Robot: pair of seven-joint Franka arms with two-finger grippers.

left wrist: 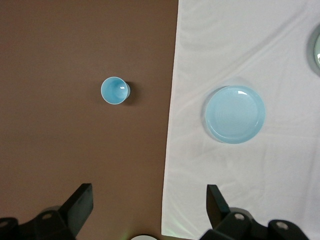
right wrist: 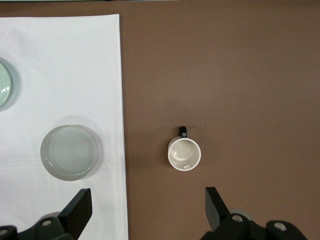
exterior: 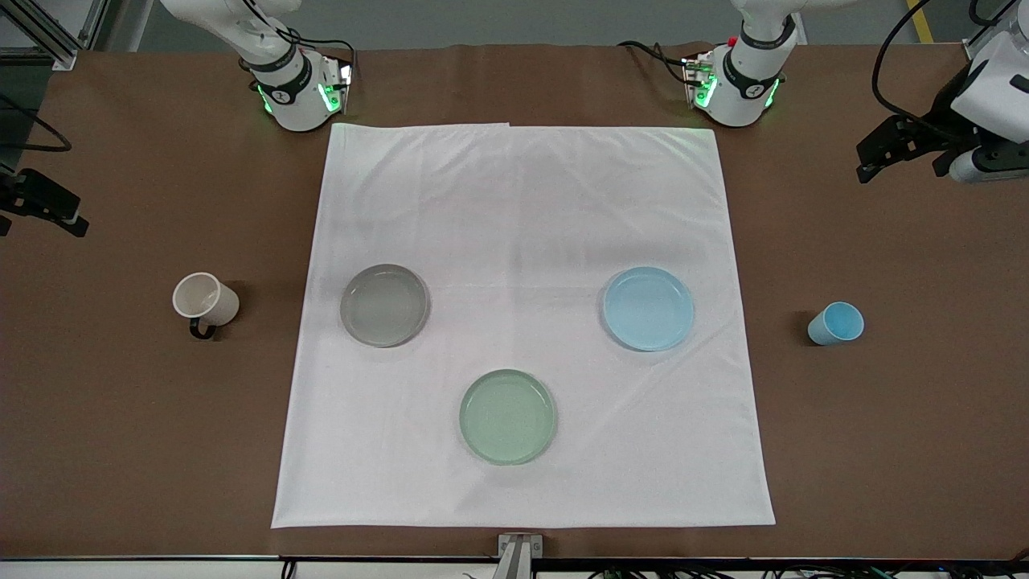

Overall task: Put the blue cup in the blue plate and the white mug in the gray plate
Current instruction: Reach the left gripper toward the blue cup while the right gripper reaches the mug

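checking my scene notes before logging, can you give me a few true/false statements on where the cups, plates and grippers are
1. The blue cup stands in the blue plate. False: it stands on the bare brown table, off the white cloth.
2. The white mug is off the cloth, toward the right arm's end. True.
3. The gray plate holds the mug. False: it holds nothing.
4. The green plate is nearest the front camera. True.
5. The left gripper grips the cup. False: it is open above the table; the right gripper is open too.
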